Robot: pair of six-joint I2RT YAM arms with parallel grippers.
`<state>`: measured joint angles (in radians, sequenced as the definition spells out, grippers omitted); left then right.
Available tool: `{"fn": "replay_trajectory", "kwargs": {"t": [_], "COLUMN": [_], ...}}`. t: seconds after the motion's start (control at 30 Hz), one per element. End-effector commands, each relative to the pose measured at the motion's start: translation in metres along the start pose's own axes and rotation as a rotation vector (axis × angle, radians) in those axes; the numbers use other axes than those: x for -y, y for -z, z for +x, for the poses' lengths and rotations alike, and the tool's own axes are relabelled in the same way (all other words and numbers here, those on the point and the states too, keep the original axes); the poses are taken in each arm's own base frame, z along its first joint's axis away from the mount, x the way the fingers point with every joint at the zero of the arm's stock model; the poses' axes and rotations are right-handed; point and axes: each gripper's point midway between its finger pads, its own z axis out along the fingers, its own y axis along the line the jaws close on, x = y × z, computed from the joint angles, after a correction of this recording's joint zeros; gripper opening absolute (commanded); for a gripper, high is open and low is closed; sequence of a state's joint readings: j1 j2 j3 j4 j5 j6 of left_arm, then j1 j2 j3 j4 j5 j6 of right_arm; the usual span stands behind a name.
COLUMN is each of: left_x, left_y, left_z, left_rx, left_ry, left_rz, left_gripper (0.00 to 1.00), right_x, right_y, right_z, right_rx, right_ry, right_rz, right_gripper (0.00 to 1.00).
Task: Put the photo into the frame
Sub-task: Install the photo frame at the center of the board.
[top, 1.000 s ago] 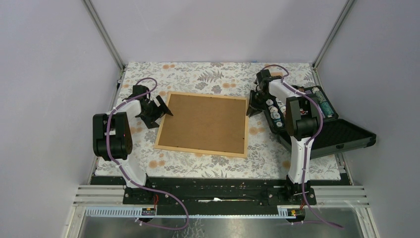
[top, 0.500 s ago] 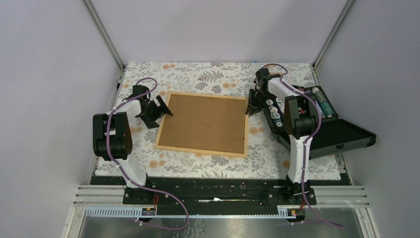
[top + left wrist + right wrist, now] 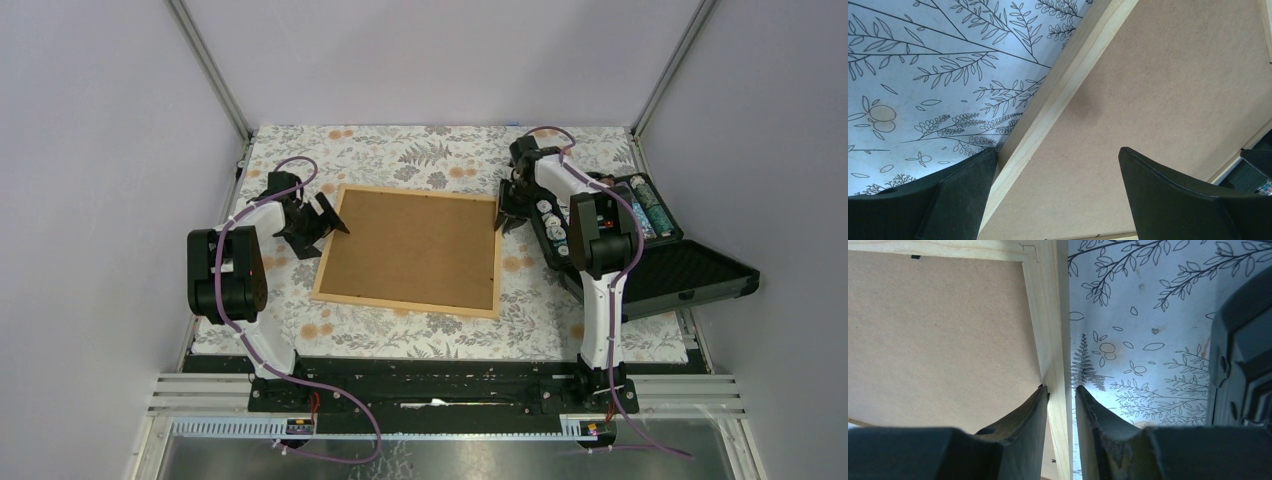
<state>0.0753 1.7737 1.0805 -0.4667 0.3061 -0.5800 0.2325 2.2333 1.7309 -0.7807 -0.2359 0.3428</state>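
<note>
A pale floral-print cloth (image 3: 400,155) covers the tabletop, which is boxed in by plain lilac walls (image 3: 450,60) and bare aluminium corner posts (image 3: 210,70). The thin light-wood rectangular frame (image 3: 405,303) lies flat mid-tabletop, back up. A brown fibreboard backing (image 3: 410,245) fills its opening and hides whatever lies beneath, so where the photo is cannot be told. An open black plastic case (image 3: 680,270) sits at the right edge, with rows of round white and coloured pieces inside. The left gripper (image 3: 1057,150) is spread wide across the frame's left rail, holding nothing. The right gripper (image 3: 1060,388) sits narrow astride the right rail, with a sliver of cloth showing beside its outer finger.
</note>
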Motion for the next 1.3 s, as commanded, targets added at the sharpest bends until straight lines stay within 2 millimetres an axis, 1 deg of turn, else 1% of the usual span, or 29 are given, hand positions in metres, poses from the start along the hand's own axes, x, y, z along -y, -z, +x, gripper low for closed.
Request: {"fn": "replay_trajectory", "kwargs": {"t": [0.0, 0.17, 0.23, 0.3, 0.4, 0.47, 0.6, 0.67, 0.73, 0.8, 0.83, 0.87, 0.9, 0.93, 0.97, 1.07, 1.13, 1.2, 1.27], "left_x": [-0.031, -0.032, -0.031, -0.031, -0.028, -0.026, -0.024, -0.025, -0.024, -0.020, -0.018, -0.015, -0.010, -0.007, 0.002, 0.014, 0.018, 0.021, 0.027], "left_y": [-0.022, -0.022, -0.021, -0.021, -0.022, -0.022, -0.021, -0.019, -0.006, 0.015, 0.028, 0.039, 0.050, 0.060, 0.066, 0.084, 0.096, 0.108, 0.114], "left_z": [0.036, 0.036, 0.036, 0.036, 0.038, 0.039, 0.039, 0.035, 0.021, 0.001, -0.007, -0.011, -0.013, -0.012, -0.003, 0.034, 0.064, 0.095, 0.127], "left_rx": [-0.120, -0.120, -0.119, -0.116, -0.124, -0.124, -0.120, -0.106, -0.047, 0.061, 0.115, 0.158, 0.193, 0.211, 0.209, 0.164, 0.134, 0.118, 0.071], "left_ry": [0.010, 0.011, 0.007, 0.008, 0.005, 0.001, -0.008, -0.022, -0.061, -0.110, -0.131, -0.148, -0.158, -0.155, -0.162, -0.109, -0.088, -0.082, -0.068], "left_rz": [-0.104, -0.104, -0.105, -0.102, -0.091, -0.088, -0.085, -0.098, -0.135, -0.171, -0.188, -0.203, -0.199, -0.190, -0.167, -0.067, -0.039, -0.028, 0.019], "left_gripper": [0.99, 0.98, 0.98, 0.99, 0.98, 0.98, 0.98, 0.99, 0.99, 0.99, 0.99, 0.99, 0.99, 0.99, 0.99, 0.99, 0.99, 0.99, 0.99], "right_x": [0.025, 0.020, 0.013, 0.006, -0.003, -0.006, -0.013, -0.022, -0.038, -0.048, -0.052, -0.056, -0.058, -0.058, -0.058, -0.066, -0.080, -0.084, -0.089], "right_y": [-0.058, -0.080, -0.087, -0.092, -0.099, -0.102, -0.102, -0.087, -0.051, -0.012, 0.004, 0.016, 0.024, 0.026, 0.026, 0.019, 0.016, 0.017, 0.018], "right_z": [0.016, 0.029, 0.036, 0.039, 0.040, 0.040, 0.037, 0.032, 0.016, -0.003, -0.012, -0.021, -0.030, -0.038, -0.047, -0.075, -0.088, -0.104, -0.115], "right_rx": [-0.038, -0.065, -0.080, -0.085, -0.086, -0.081, -0.089, -0.077, 0.000, 0.095, 0.128, 0.159, 0.188, 0.210, 0.231, 0.299, 0.348, 0.397, 0.431], "right_ry": [0.014, 0.005, 0.007, 0.009, 0.010, 0.008, 0.006, 0.030, 0.088, 0.181, 0.244, 0.301, 0.355, 0.402, 0.437, 0.499, 0.553, 0.575, 0.600], "right_rz": [0.190, 0.239, 0.244, 0.239, 0.232, 0.240, 0.234, 0.215, 0.171, 0.154, 0.148, 0.143, 0.136, 0.133, 0.131, 0.060, 0.004, 0.011, -0.002], "right_gripper": [0.35, 0.37, 0.37, 0.38, 0.40, 0.41, 0.43, 0.44, 0.50, 0.64, 0.71, 0.75, 0.79, 0.80, 0.81, 0.81, 0.83, 0.85, 0.85]}}
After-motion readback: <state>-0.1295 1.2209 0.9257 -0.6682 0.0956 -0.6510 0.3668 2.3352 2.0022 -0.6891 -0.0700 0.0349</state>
